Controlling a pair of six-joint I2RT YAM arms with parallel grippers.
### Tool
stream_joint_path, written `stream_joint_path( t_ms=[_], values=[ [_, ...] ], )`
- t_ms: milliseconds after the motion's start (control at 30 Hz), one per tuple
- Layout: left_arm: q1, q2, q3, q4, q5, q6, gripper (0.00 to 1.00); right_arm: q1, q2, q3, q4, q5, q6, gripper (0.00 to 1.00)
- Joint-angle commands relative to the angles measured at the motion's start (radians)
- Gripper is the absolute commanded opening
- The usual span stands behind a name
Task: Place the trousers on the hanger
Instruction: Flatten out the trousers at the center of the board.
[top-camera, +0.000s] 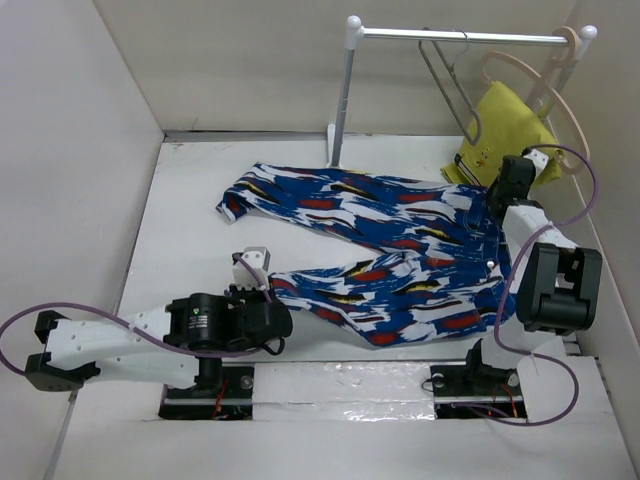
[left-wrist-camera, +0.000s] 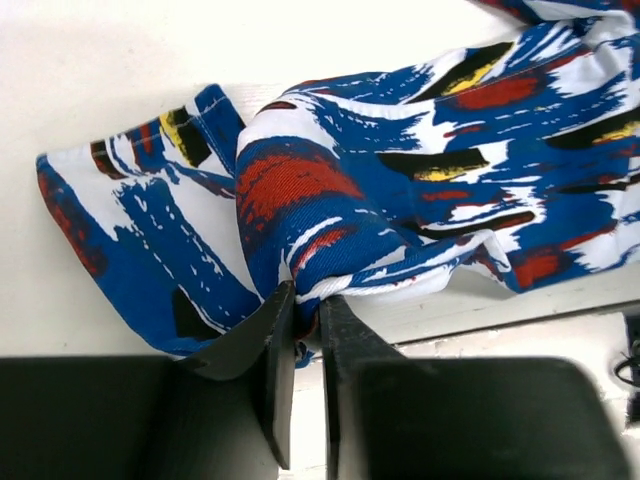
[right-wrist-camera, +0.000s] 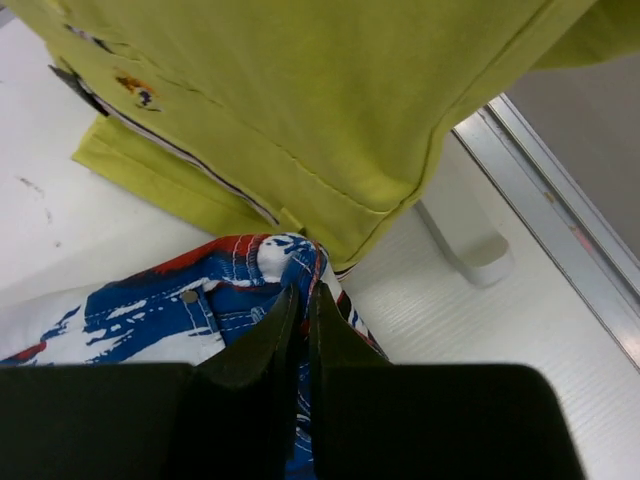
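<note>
Trousers (top-camera: 400, 250) lie flat on the table (top-camera: 190, 230), waist at right, legs running left. Left gripper (left-wrist-camera: 305, 300) is pinched shut on a fold near the front leg's hem; right gripper (right-wrist-camera: 303, 292) is clamped on the waistband. Probable reason: holding both ends lets the cloth lift taut. Hanger (top-camera: 443, 80) hangs on the rail (top-camera: 470, 37), well apart from the trousers. Its lower end is visible in front of the yellow garment (top-camera: 505, 125).
</note>
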Motion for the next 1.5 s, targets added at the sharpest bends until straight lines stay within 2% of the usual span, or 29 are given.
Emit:
stream_joint_path(
  t_ms=[0,33,67,100,167,200,267,300,333,433,467,500,533,567,633,667,733,800,900,933,1033,1133,1200,1233,1267,1300,1333,1400,1467],
  values=[
    [-0.002,0.004,0.05,0.063,-0.02,0.072,0.12,-0.018,-0.034,0.043,0.108,0.019,0.039,0.19],
    [-0.002,0.019,0.055,0.053,-0.027,0.064,0.26,-0.018,-0.073,0.024,0.132,0.012,0.052,0.3],
    [-0.002,0.048,0.064,0.034,-0.051,0.026,0.34,-0.018,-0.096,-0.017,0.143,-0.001,0.06,0.51],
    [-0.002,0.061,0.073,0.012,-0.065,0.012,0.41,-0.018,-0.119,-0.037,0.155,-0.046,0.069,0.6],
    [-0.002,0.075,0.113,-0.016,-0.089,0.01,0.46,-0.007,-0.195,-0.09,0.177,-0.09,0.082,0.72],
    [-0.002,0.073,0.127,-0.014,-0.096,0.032,0.47,0.002,-0.225,-0.106,0.177,-0.109,0.082,0.72],
    [-0.002,0.049,0.147,0.035,-0.114,0.073,0.55,0.034,-0.319,-0.137,0.169,-0.155,0.074,0.72],
    [-0.002,0.038,0.147,0.064,-0.126,0.099,0.57,0.051,-0.352,-0.176,0.174,-0.166,0.074,0.71],
    [-0.002,0.027,0.139,0.125,-0.176,0.136,0.63,0.094,-0.414,-0.196,0.189,-0.182,0.074,0.61],
    [0.052,-0.008,0.095,0.333,-0.26,0.258,0.64,0.175,-0.481,-0.279,0.246,-0.265,0.077,0.34],
    [0.078,-0.013,0.078,0.433,-0.258,0.333,0.62,0.233,-0.495,-0.287,0.244,-0.288,0.074,0.14],
    [0.108,-0.008,0.06,0.529,-0.238,0.404,0.61,0.269,-0.515,-0.296,0.241,-0.31,0.072,0.09],
    [0.15,0.004,0.02,0.72,-0.212,0.465,0.56,0.307,-0.519,-0.315,0.24,-0.314,0.072,0.05],
    [0.265,0.021,0.006,0.804,-0.11,0.554,0.53,0.383,-0.521,-0.321,0.249,-0.318,0.069,0.0],
    [0.415,0.099,-0.012,0.976,0.048,0.599,0.46,0.463,-0.512,-0.326,0.232,-0.351,0.045,0.0],
    [0.564,0.127,-0.02,1.022,0.196,0.59,0.44,0.502,-0.507,-0.324,0.223,-0.344,0.031,0.0],
    [0.703,0.199,-0.051,1.165,0.312,0.551,0.43,0.589,-0.499,-0.322,0.2,-0.299,0.006,0.0],
    [0.847,0.237,-0.075,1.23,0.32,0.47,0.46,0.622,-0.507,-0.325,0.165,-0.295,-0.004,0.0],
    [0.987,0.259,-0.117,1.274,0.308,0.371,0.5,0.684,-0.528,-0.37,0.194,-0.317,-0.023,0.0],
    [1.076,0.26,-0.153,1.297,0.305,0.31,0.51,0.724,-0.53,-0.384,0.217,-0.318,-0.027,0.0],
    [1.246,0.267,-0.204,1.327,0.378,0.224,0.51,0.784,-0.519,-0.419,0.253,-0.302,-0.043,0.0],
    [1.342,0.296,-0.23,1.308,0.389,0.173,0.49,0.841,-0.495,-0.404,0.251,-0.258,-0.072,0.0],
    [1.435,0.352,-0.243,1.314,0.453,0.158,0.42,0.867,-0.493,-0.396,0.226,-0.226,-0.076,0.0],
    [1.463,0.384,-0.241,1.317,0.482,0.159,0.37,0.867,-0.496,-0.399,0.228,-0.221,-0.08,0.0],
    [1.504,0.42,-0.215,1.316,0.543,0.171,0.15,0.876,-0.502,-0.404,0.232,-0.216,-0.08,0.0],
    [1.514,0.497,-0.2,1.314,0.565,0.188,0.06,0.876,-0.507,-0.41,0.237,-0.21,-0.081,0.0],
    [1.514,0.541,-0.175,1.298,0.573,0.204,0.01,0.876,-0.518,-0.414,0.24,-0.209,-0.08,0.0],
    [1.514,0.657,-0.091,1.267,0.605,0.251,0.03,0.876,-0.527,-0.427,0.238,-0.19,-0.08,0.0],
    [1.514,0.72,-0.018,1.229,0.598,0.274,0.1,0.876,-0.544,-0.436,0.24,-0.18,-0.081,0.0]
  ],
)
